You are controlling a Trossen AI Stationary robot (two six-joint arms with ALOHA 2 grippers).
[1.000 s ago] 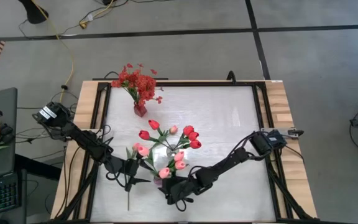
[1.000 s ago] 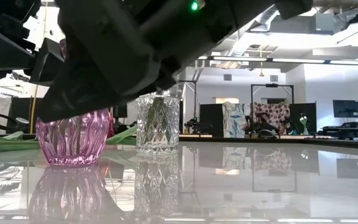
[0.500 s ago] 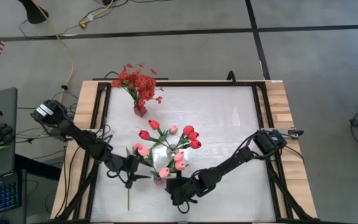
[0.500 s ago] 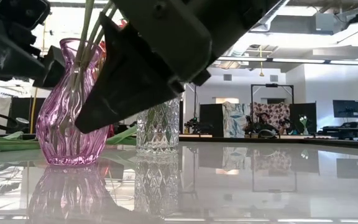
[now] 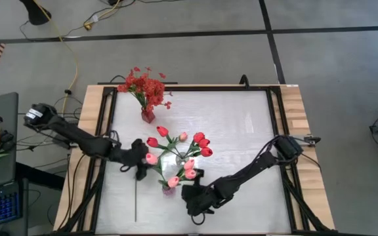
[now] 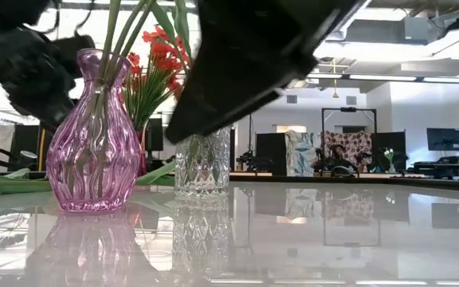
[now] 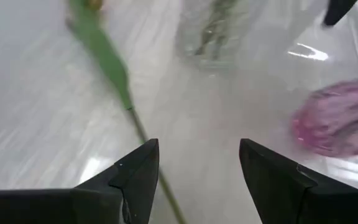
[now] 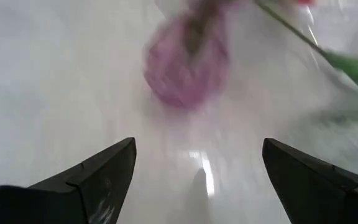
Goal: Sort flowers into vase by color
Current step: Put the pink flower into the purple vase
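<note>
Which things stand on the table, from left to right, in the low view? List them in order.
Pink vase → bunch of red flowers behind it → clear glass vase.

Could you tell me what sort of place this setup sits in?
Probably a robotics lab or workshop: a framed work table, cables trailing over taped flooring, and monitors and more workstations across an open hall.
</note>
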